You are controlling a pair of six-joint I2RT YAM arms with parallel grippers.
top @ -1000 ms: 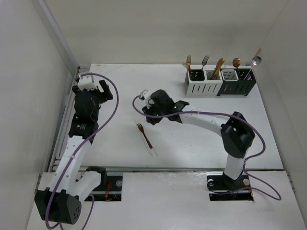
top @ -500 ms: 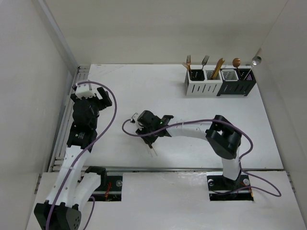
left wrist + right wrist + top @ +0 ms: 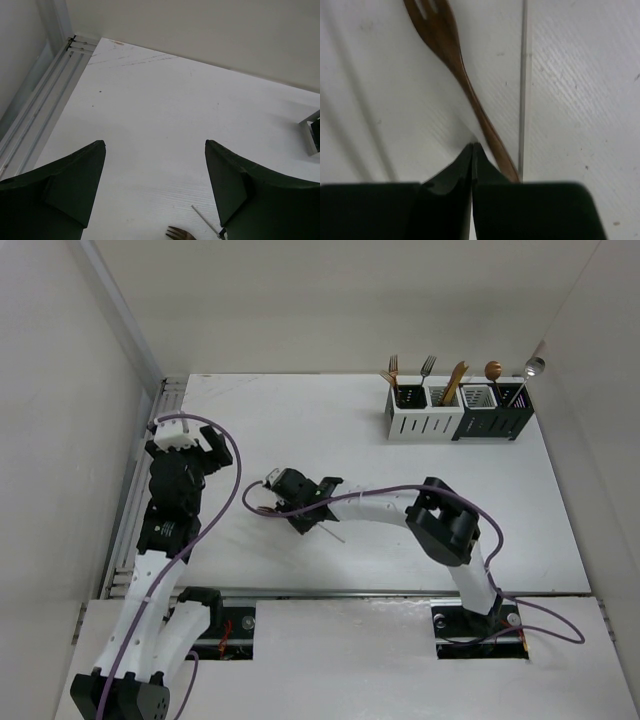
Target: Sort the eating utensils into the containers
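Note:
A copper fork (image 3: 465, 85) lies flat on the white table (image 3: 420, 490). My right gripper (image 3: 472, 146) is low over it with its fingertips pressed together; the fork's handle runs just right of the tips and under the right finger, not between them. In the top view the right gripper (image 3: 292, 500) covers most of the fork. The fork's tines show at the bottom of the left wrist view (image 3: 181, 233). My left gripper (image 3: 155, 142) is open and empty, at the table's left (image 3: 190, 448). The containers (image 3: 455, 420) stand at the back right, holding forks (image 3: 393, 368), a gold utensil (image 3: 457, 380) and spoons (image 3: 493, 370).
A metal rail (image 3: 140, 490) runs along the table's left edge, and walls close in the left, back and right. A purple cable (image 3: 262, 502) loops off the right wrist. A corner of the containers shows at the right of the left wrist view (image 3: 312, 135).
My right arm has swung left and towards the near edge, down onto the fork. The left gripper has drifted slightly towards the near edge and stays open.

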